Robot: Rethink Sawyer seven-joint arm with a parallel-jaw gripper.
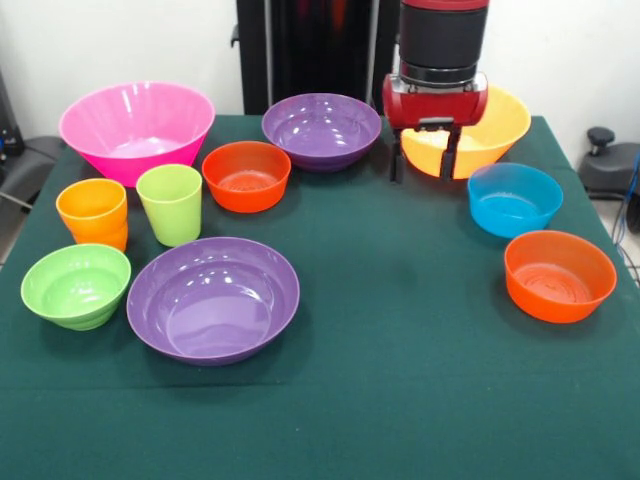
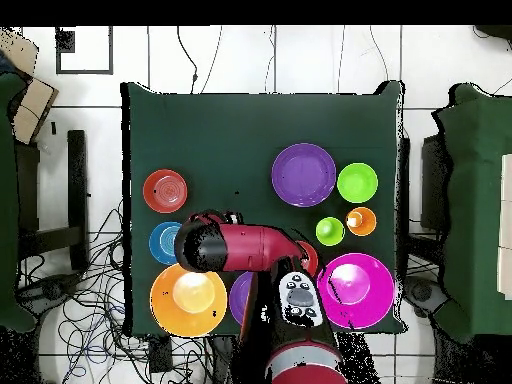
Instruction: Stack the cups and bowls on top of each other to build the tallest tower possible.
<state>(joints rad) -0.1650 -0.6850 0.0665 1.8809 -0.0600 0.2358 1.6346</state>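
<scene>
- No tower is seen yet: every bowl and cup stands alone on the green tabletop, nothing nested in anything else.
- The gripper is held above the near rim of the large yellow-orange bowl at the far right; its two dark fingers are spread apart and nothing is held between them.
- The large pink bowl is placed at the far left, with one purple bowl and one red-orange bowl between it and the gripper.
- The orange cup and the lime green cup are set side by side, just behind the small lime green bowl and the second purple bowl.
- The blue bowl and the second red-orange bowl are found at the right, near each other.
- The task is judged to be at its very start: all the stacking is left, and the yellow-orange bowl appears to be the first piece addressed.
</scene>
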